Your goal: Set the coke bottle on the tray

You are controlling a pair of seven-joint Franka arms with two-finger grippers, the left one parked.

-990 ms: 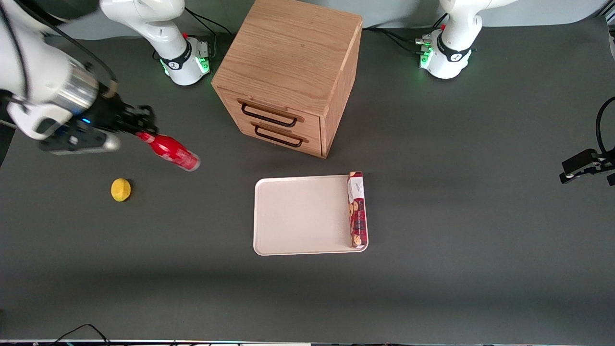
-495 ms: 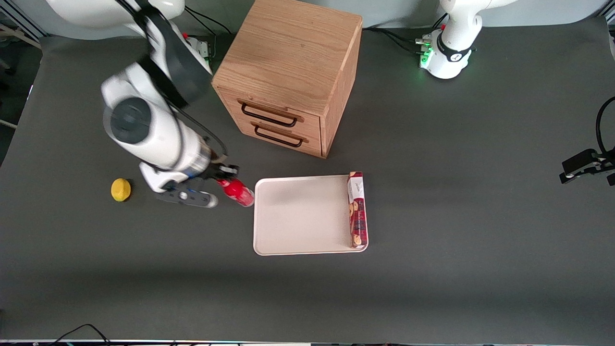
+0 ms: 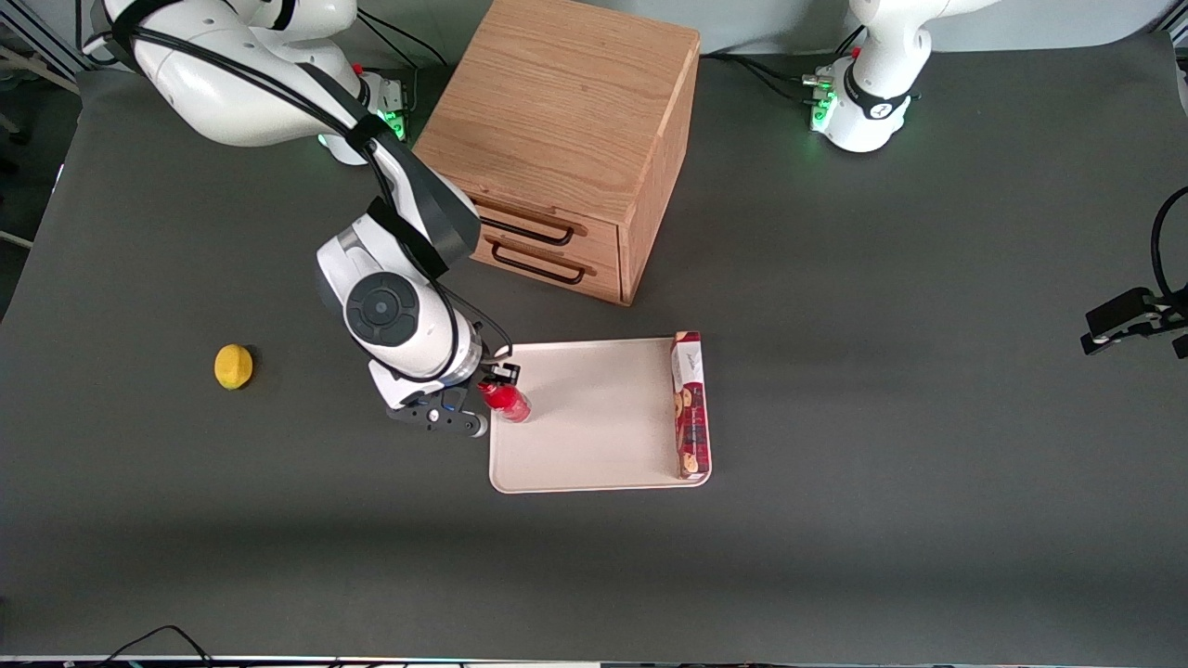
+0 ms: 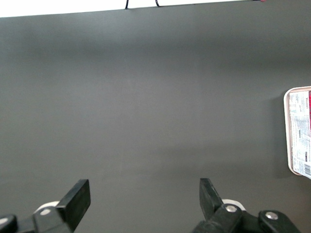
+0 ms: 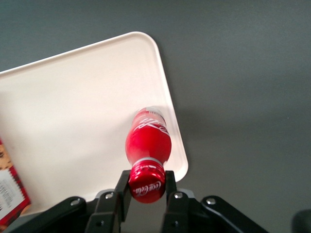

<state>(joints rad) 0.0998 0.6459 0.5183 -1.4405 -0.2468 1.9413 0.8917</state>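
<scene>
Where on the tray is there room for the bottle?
The tray is bare from the edge where the gripper holds the bottle by its cap, up to the biscuit box along the edge toward the parked arm. Only that box strip is taken.

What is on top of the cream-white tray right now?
On the cream-white rectangular tray: a long red biscuit box along one edge. The tool holds the glossy red coke bottle over its rim; base contact is hidden.

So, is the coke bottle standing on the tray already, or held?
Held. The gripper is shut on the coke bottle at its cap, above the tray edge; whether its base touches, cannot tell.
</scene>
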